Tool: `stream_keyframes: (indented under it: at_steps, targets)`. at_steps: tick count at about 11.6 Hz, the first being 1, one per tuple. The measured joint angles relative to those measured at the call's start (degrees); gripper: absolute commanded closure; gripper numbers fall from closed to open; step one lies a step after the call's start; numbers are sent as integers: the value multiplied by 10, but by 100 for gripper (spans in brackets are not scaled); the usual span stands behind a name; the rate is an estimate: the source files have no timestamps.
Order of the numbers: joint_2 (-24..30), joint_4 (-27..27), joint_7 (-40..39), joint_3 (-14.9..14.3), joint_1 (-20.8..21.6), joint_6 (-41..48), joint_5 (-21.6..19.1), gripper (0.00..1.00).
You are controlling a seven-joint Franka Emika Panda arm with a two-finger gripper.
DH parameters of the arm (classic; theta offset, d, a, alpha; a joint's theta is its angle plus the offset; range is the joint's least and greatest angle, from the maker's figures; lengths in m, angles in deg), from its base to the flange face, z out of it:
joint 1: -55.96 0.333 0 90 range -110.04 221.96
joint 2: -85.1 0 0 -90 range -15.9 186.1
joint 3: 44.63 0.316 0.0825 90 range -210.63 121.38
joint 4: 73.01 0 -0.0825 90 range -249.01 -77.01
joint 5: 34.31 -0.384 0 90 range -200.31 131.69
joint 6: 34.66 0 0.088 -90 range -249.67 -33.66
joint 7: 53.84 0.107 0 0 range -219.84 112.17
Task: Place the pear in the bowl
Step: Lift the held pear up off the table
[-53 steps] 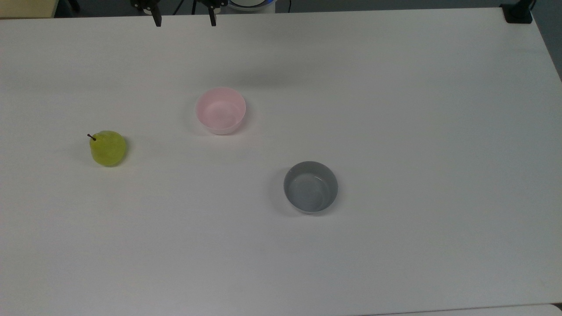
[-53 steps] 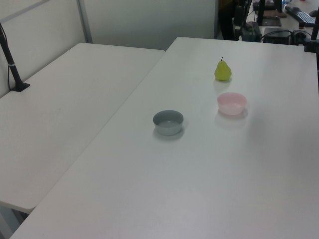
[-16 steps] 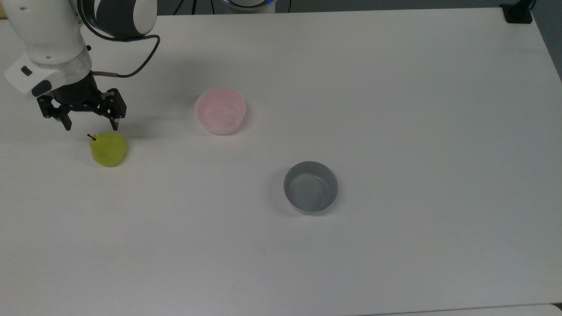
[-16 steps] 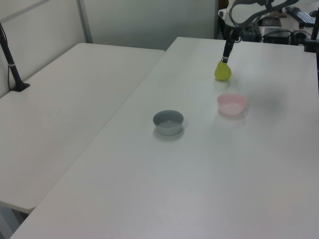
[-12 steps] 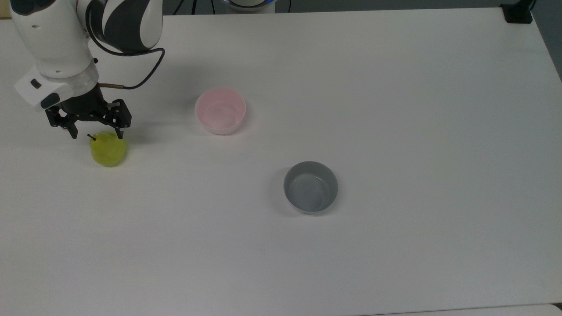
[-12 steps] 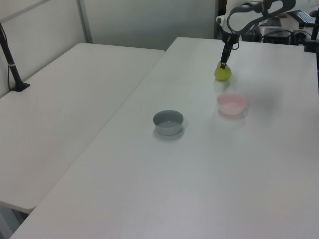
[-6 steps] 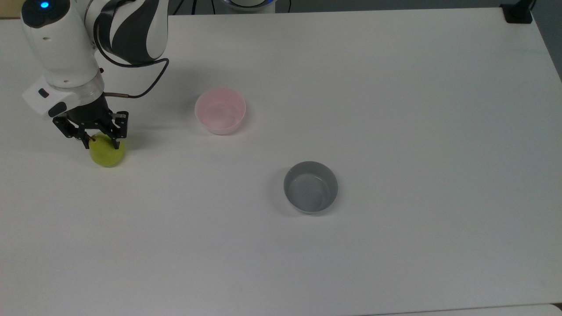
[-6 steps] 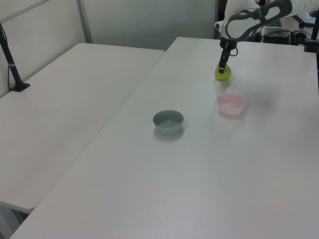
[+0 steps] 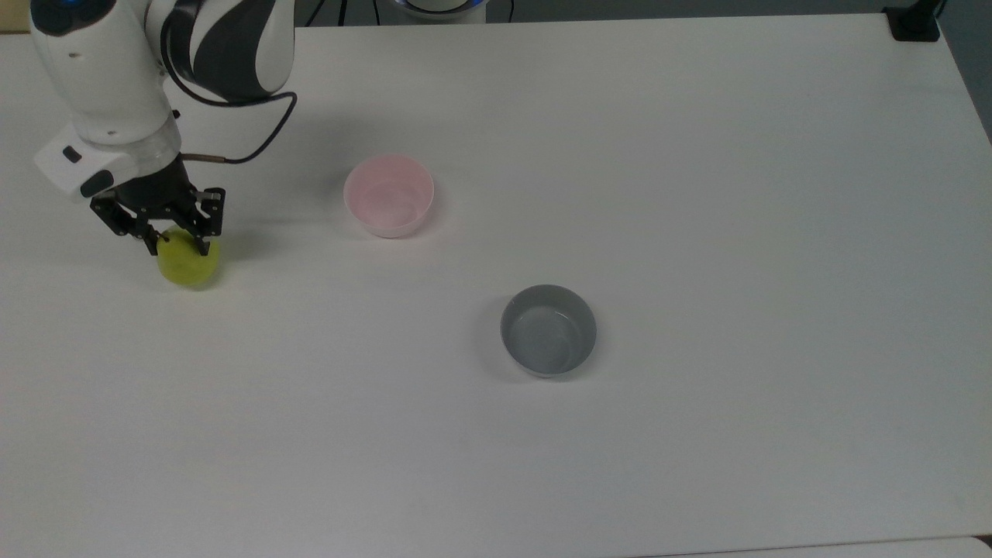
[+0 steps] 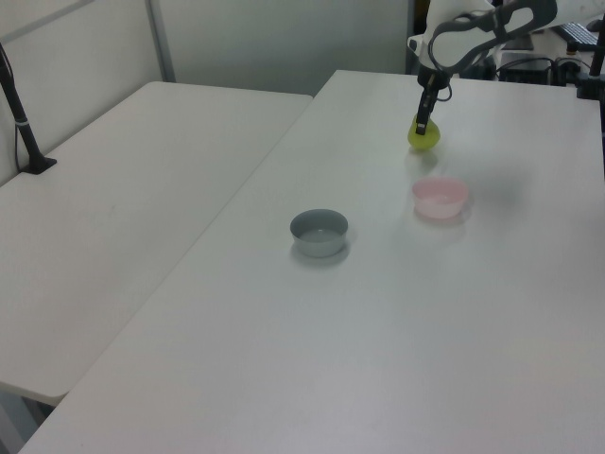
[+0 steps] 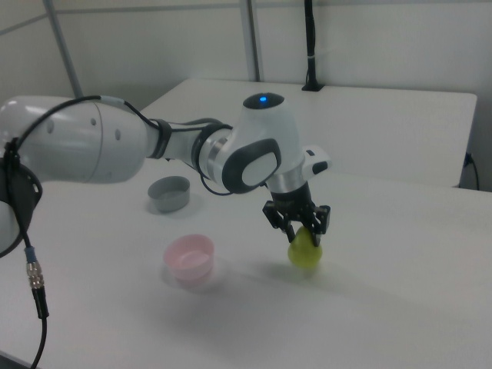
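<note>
The yellow-green pear (image 9: 188, 267) stands near the top view's left edge of the white table, and its stem is hidden behind the gripper. My gripper (image 9: 178, 249) comes down over the pear's upper half and is shut on it, one black finger on each side. The right view has the gripper (image 11: 305, 237) clasping the pear (image 11: 306, 254) just above its shadow. In the left view the pear (image 10: 424, 139) hangs under the gripper (image 10: 422, 123) at the far end of the table. The pale pink bowl (image 9: 389, 195) sits empty to the top view's right of the pear.
A grey bowl (image 9: 549, 331) stands empty near the table's middle, further toward the top view's right and front. A black clamp (image 9: 914, 23) sits at the top view's far right corner. A second white table with a black post (image 10: 24, 113) adjoins on the left view's left.
The gripper came from the table's far edge down over the pear and its fingers drew in onto it. In the last half second the pear has shifted up slightly with the gripper.
</note>
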State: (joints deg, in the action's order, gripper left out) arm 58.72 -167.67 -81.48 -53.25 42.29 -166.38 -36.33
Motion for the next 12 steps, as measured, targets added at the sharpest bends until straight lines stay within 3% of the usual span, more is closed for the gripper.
stream_keyframes:
  at_steps: [8, 12]
  targets:
    - [184, 29, 0, 1, 22, 266, 19, 95]
    - [235, 32, 14, 1, 51, 326, 19, 94]
